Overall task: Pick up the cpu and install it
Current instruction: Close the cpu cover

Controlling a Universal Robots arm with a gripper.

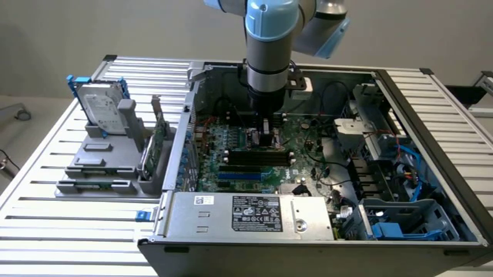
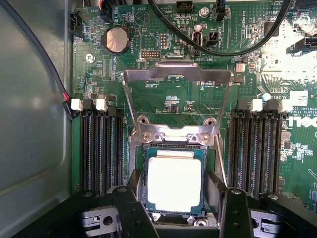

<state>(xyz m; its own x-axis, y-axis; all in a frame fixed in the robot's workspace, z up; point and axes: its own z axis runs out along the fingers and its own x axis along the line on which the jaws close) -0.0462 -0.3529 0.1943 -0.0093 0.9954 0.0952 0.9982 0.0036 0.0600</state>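
The cpu [image 2: 174,184], a small square chip with a pale silver top, lies flat inside the socket [image 2: 173,141] on the green motherboard [image 2: 163,54]. The socket's metal load plate [image 2: 176,74] stands swung up behind it. My gripper [image 2: 174,196] reaches down over the socket, its black fingers [image 2: 134,198] standing on either side of the chip, open and just outside its edges. In the exterior view the gripper [image 1: 266,135] hangs low inside the open computer case [image 1: 185,121], over the middle of the board.
Black memory slots [image 2: 101,148] flank the socket on both sides. Dark cables [image 2: 218,47] arc over the board. A power supply [image 1: 246,214] fills the left half of the case front. At the exterior view's left, a silver hard drive [image 1: 100,104] in a blue frame stands on a grey fixture [image 1: 96,164].
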